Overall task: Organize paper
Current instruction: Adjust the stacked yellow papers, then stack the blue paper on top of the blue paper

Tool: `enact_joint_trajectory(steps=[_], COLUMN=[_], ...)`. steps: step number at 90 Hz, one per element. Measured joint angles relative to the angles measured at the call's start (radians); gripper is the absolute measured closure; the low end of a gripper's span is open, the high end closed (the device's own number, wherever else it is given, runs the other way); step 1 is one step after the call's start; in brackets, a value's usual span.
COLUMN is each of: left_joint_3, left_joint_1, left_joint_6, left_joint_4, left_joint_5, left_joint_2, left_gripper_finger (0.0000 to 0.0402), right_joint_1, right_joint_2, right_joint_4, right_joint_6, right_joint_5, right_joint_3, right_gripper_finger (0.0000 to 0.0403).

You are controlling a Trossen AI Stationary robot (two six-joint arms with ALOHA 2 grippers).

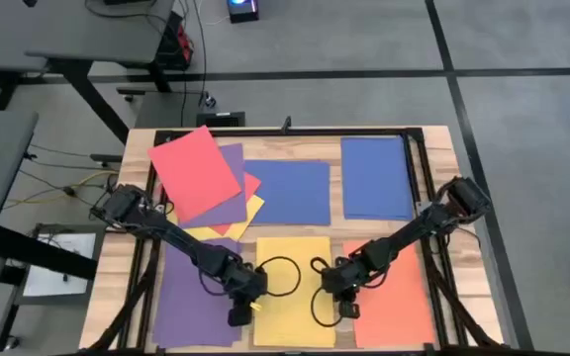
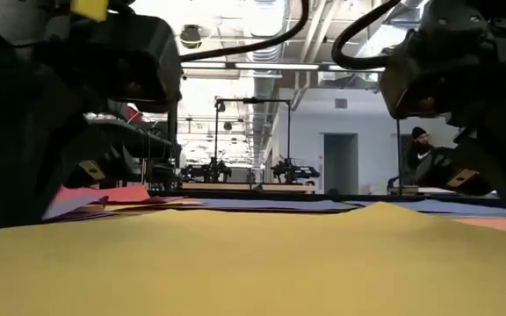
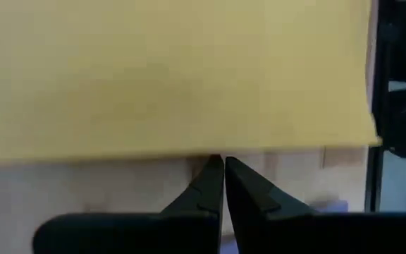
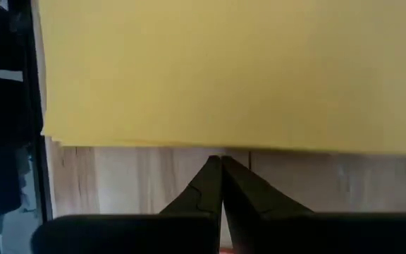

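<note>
The yellow sheet [image 1: 294,289] lies flat at the table's near middle, between the purple sheet [image 1: 192,297] on the left and the orange sheet [image 1: 394,293] on the right. The left gripper [image 3: 223,164] sits at its left edge and the right gripper [image 4: 221,161] at its right edge; each has its 2 fingers pressed together, tips just off the paper's edge over bare wood, holding nothing. Farther back, a red sheet [image 1: 194,170] tops an overlapping pile beside 2 blue sheets [image 1: 376,178]. The table [image 1: 433,138] shows bare wood along its borders and between the sheets.
</note>
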Motion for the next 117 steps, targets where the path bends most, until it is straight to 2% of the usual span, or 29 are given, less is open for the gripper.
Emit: enact_joint_trajectory(steps=[24,44,68,84,92,99,108,117], left_joint_3=[-0.001,-0.001,0.000,0.000,0.001,0.001,0.002,0.002], left_joint_1=[0.007,0.082,0.311,0.516,0.611,0.691,0.792,0.875], left_joint_6=[-0.015,0.025,0.012,-0.036,-0.020,0.025,0.103,0.169], left_joint_4=[-0.142,-0.312,-0.380,-0.358,-0.356,-0.352,-0.322,-0.230], left_joint_5=[-0.004,-0.039,-0.045,-0.045,-0.040,-0.006,0.068,0.179], left_joint_2=[-0.079,-0.247,-0.529,-0.644,-0.660,-0.644,-0.567,-0.447], left_gripper_finger=[0.0402,0.0402,0.0402,0.0401,0.0393,0.0373,0.0333,0.0289], right_joint_1=[-0.006,-0.064,-0.263,-0.449,-0.559,-0.655,-0.751,-0.798], right_joint_2=[-0.082,-0.231,-0.481,-0.580,-0.592,-0.578,-0.539,-0.474], right_joint_4=[-0.125,-0.276,-0.396,-0.409,-0.413,-0.427,-0.418,-0.410], right_joint_6=[0.012,-0.055,-0.167,-0.166,-0.102,-0.049,-0.011,0.086], right_joint_5=[-0.007,-0.005,0.019,0.020,0.020,-0.001,-0.061,-0.116], right_joint_3=[0.020,0.021,0.022,0.022,0.022,0.018,-0.004,-0.020], right_gripper_finger=[0.0403,0.0403,0.0403,0.0403,0.0394,0.0371,0.0328,0.0284])
